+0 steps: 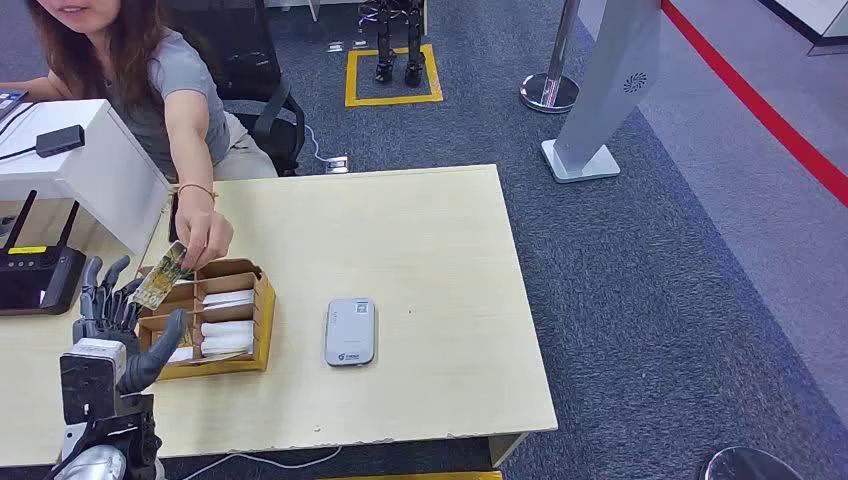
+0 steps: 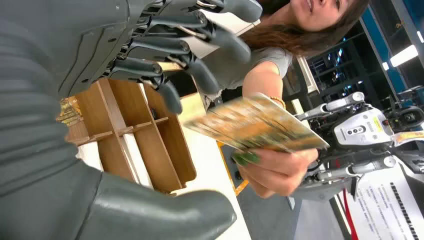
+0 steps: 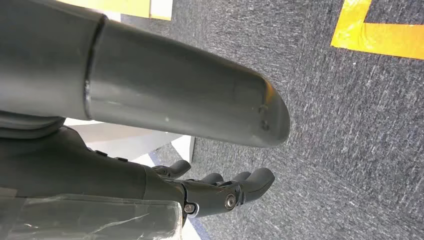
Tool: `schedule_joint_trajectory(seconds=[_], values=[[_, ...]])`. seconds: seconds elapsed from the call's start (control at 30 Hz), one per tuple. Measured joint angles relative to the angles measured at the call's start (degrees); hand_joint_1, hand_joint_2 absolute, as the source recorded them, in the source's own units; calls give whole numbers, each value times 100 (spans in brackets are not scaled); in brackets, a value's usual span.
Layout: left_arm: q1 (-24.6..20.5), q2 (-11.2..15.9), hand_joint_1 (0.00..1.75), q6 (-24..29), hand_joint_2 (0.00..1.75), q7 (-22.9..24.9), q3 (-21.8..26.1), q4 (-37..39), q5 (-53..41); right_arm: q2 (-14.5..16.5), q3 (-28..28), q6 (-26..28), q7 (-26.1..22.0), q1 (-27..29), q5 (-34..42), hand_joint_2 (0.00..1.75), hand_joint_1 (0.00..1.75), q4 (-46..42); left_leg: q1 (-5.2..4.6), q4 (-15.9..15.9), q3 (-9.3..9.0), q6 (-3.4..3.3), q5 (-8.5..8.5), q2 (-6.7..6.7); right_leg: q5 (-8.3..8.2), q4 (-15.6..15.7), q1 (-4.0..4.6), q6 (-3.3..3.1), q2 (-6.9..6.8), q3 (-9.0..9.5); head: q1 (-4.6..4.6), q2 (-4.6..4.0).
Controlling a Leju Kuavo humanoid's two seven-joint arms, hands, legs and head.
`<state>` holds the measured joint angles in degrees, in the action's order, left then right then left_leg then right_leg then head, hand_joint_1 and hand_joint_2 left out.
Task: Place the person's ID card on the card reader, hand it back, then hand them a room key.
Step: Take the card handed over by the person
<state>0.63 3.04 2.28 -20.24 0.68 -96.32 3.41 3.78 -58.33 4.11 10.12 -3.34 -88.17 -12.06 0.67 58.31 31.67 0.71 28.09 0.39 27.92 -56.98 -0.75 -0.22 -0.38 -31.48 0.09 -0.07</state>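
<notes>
- Left hand (image 1: 112, 310) spread wide, empty, near the person's hand (image 1: 205, 238) offering the ID card (image 1: 160, 275).
- Closing too soon could drop the card into the cardboard box (image 1: 262, 330).

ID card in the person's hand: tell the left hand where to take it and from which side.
Take the ID card by its free lower end, the one nearest the left hand. The person's hand pinches the far end, and the card tilts down towards the open fingers, so come from below, thumb under.
</notes>
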Motion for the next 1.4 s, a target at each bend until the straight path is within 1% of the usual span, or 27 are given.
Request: schedule_joint_trajectory(seconds=[0.23,0.27,0.37,0.4,1.2,1.4], values=[[0,-2,0,32,175,2,0,0,-1,0,1,17,0,0,0,0,0,0,0,0,0,0,0,0,0,0,0,0,0,0,0,0],[0,-2,31,40,175,2,0,0,0,0,1,20,0,0,0,0,0,0,0,0,0,0,0,0,0,0,0,0,0,0,0,0],[0,-2,162,58,175,2,0,0,0,0,1,26,0,0,-8,0,0,0,0,0,0,0,0,0,0,0,0,0,0,0,0,0],[0,-2,175,61,175,2,0,0,0,0,1,26,0,0,-12,0,0,0,0,0,0,0,0,0,0,0,0,0,0,0,0,0],[-4,-2,175,73,175,25,0,0,-2,0,5,37,-2,-11,-35,0,0,0,0,0,0,0,0,0,0,0,0,0,1,0,0,0],[-7,-3,175,117,175,93,0,1,3,0,7,38,-2,-17,-39,0,0,0,0,0,-1,0,0,1,0,0,0,0,1,-1,0,0]])
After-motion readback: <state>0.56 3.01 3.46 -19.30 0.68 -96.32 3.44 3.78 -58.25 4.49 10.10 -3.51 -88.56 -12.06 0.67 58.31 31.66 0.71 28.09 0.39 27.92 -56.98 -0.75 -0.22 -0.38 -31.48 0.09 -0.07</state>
